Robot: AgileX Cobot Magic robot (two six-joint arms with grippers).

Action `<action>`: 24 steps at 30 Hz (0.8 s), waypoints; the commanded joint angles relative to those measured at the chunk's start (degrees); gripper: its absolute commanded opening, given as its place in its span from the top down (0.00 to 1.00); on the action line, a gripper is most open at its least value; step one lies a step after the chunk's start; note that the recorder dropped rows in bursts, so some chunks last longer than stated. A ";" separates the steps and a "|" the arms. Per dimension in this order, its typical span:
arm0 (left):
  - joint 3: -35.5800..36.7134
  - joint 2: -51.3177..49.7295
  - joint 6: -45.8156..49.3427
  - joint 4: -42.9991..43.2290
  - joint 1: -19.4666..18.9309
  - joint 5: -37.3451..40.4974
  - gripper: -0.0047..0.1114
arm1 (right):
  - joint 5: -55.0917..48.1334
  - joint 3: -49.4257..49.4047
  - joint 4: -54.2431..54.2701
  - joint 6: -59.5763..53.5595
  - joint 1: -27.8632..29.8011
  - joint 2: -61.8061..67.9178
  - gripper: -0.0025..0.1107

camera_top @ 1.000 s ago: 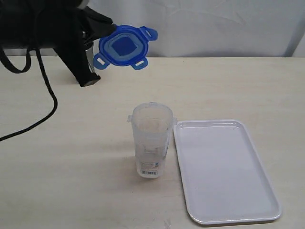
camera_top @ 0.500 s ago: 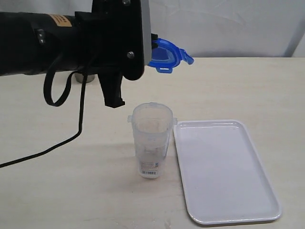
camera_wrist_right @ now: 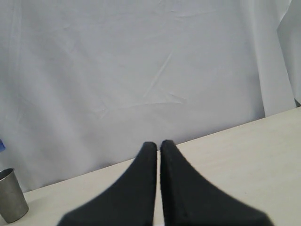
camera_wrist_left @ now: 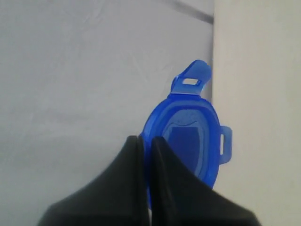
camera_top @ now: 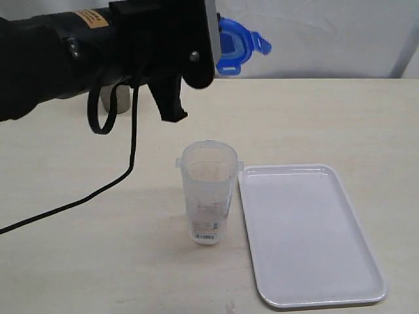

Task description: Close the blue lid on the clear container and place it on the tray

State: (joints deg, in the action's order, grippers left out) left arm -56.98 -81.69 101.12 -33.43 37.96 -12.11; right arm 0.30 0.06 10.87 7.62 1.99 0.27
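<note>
I see my left gripper [camera_wrist_left: 145, 139] pinched tight on the edge of the blue lid [camera_wrist_left: 190, 141]. The lid hangs in the air, up high and behind the clear container [camera_top: 208, 190]. The container stands upright on the table [camera_top: 327, 118], its mouth open. The tray [camera_top: 308, 229] lies flat just beside the container. My right gripper [camera_wrist_right: 158, 145] has its two fingers pressed together.

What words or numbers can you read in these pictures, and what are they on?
No text here can be read.
Barcode sticker on the clear container: too small to read.
Yellow label on the left arm: dark print, too blurred to read.
Sticker on the blue lid: no letters can be made out.
</note>
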 commanded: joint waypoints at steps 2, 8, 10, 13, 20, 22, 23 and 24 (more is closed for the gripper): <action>-0.49 -2.88 4.42 -13.11 0.11 -24.60 0.96 | 0.85 -0.06 -0.36 -0.72 -0.16 -0.27 0.94; -0.49 -7.85 21.65 -26.13 0.11 -31.73 0.96 | 0.85 -0.06 -0.36 -0.72 -0.16 -0.27 0.94; -0.49 -8.12 21.65 -26.13 0.79 -26.90 0.96 | 0.85 -0.06 -0.36 -0.72 -0.16 -0.27 0.94; -0.49 -8.12 21.65 -25.70 2.20 -20.31 0.96 | 0.85 -0.06 -0.36 -0.98 -0.16 -0.27 0.94; -0.49 -8.12 21.65 -35.44 8.48 -23.76 0.96 | 0.85 -0.06 -0.36 -1.23 -0.16 -0.27 0.94; -0.38 -8.12 21.65 -36.71 10.06 -22.78 0.96 | 0.85 -0.06 -0.36 -1.23 -0.16 -0.27 0.94; -0.38 -8.12 21.65 -36.71 10.96 -22.43 0.96 | 0.85 -0.06 -0.36 -1.23 -0.16 -0.27 0.94; -0.38 -8.12 21.65 -36.49 11.69 -22.30 0.96 | 0.85 -0.06 -0.36 -1.23 -0.16 -0.27 0.94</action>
State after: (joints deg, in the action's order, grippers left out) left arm -56.99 -89.81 120.94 -68.54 47.51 -34.34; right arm 0.30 0.06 10.87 6.98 1.99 0.27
